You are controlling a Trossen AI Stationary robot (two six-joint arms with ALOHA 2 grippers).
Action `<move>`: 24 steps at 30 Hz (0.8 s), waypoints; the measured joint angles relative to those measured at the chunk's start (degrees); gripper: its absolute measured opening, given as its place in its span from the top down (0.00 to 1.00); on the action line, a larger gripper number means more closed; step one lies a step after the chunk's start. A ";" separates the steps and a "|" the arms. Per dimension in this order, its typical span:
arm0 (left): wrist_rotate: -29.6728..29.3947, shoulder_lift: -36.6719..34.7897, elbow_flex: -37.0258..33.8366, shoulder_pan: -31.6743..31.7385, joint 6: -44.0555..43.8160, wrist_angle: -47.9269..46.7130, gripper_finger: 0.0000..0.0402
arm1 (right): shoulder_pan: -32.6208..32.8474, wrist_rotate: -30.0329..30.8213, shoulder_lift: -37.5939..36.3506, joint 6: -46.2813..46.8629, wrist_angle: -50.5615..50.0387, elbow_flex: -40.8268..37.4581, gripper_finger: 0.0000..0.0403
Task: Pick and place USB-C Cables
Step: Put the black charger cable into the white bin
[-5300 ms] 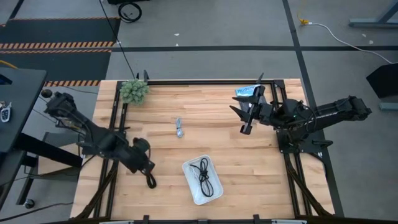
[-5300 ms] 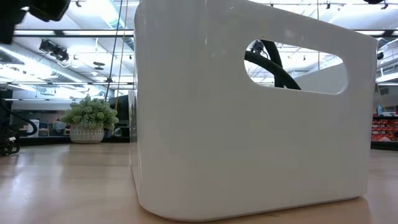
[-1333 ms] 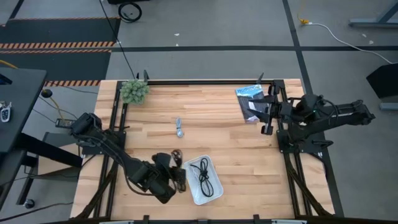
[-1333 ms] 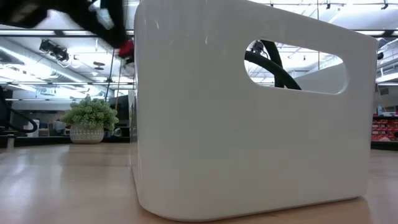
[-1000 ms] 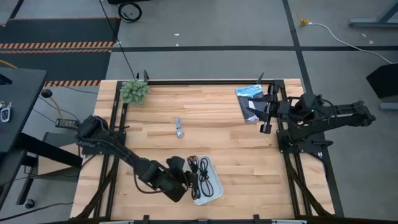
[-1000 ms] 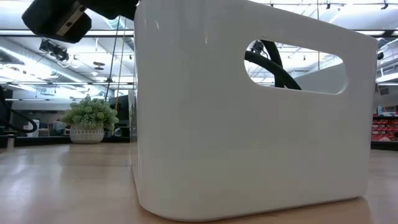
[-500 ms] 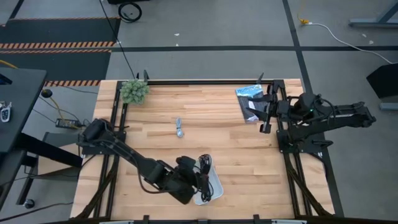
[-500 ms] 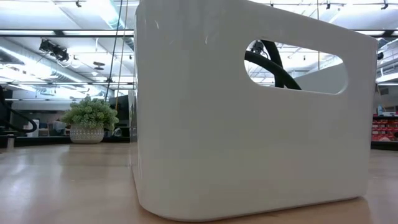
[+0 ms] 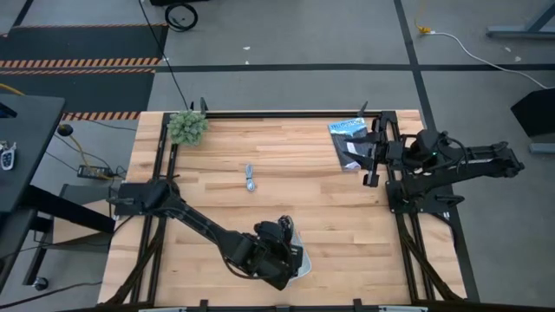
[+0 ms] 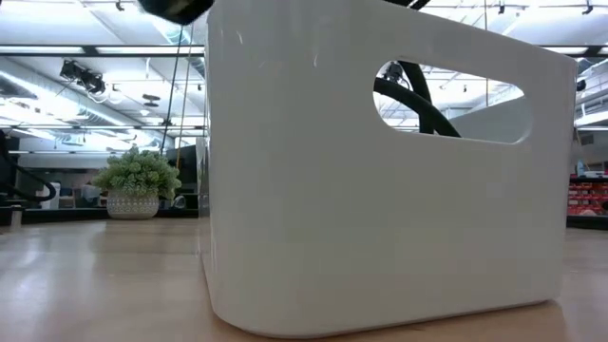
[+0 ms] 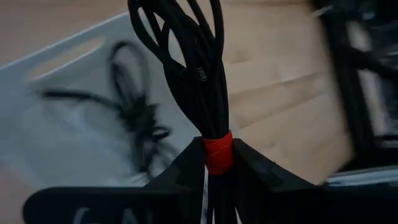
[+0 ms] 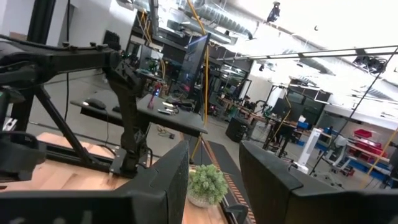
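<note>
My left gripper (image 9: 282, 241) (image 11: 217, 149) hangs over the white tray (image 9: 300, 260) (image 11: 68, 130) near the table's near edge, shut on the black cable bundle with a red tie (image 11: 199, 68). Another black cable (image 11: 134, 109) lies inside the tray and shows through the handle hole in the low view (image 10: 418, 103). The short grey cable (image 9: 250, 179) lies on the table's middle. A white cable shows on the floor. My right gripper (image 9: 367, 160) (image 12: 214, 152) waits open at the far right, beside the blue-and-black packet (image 9: 347, 139). My left gripper pinches the black bundle between its two fingers at the red tie (image 11: 218, 163). The fingers come from above, slanting down toward the tray. The bundle's loops (image 11: 186, 37) stick out past the fingertips, lifted clear above the tray.
A small potted plant (image 9: 186, 127) (image 10: 138, 180) stands at the far left corner. Black frame rails run along the table's left and right edges (image 9: 403, 217). Bare wood lies between the grey cable and the packet. In the low view the tray's wall (image 10: 313, 237) blocks most of the table.
My left gripper has moved toward the table's right, from beside the tray's left rim to over the tray, carrying the red-tied black bundle with it. The right arm has drawn back a little to the right.
</note>
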 joint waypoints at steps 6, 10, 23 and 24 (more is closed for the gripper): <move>1.74 1.53 -0.15 -0.59 -5.28 -4.52 0.83 | 0.00 0.00 0.50 -0.07 0.86 0.00 0.63; 3.02 2.68 -0.17 0.00 -11.54 -6.12 0.81 | -0.01 -0.93 0.72 -0.08 1.19 0.00 0.63; 7.36 5.26 -0.26 2.17 -12.06 -3.20 0.66 | -0.28 -2.59 1.88 -0.09 1.80 -0.02 0.63; 7.45 5.26 -0.26 2.20 -11.37 -3.03 0.64 | -0.26 -2.59 1.86 -0.09 1.93 -0.02 0.63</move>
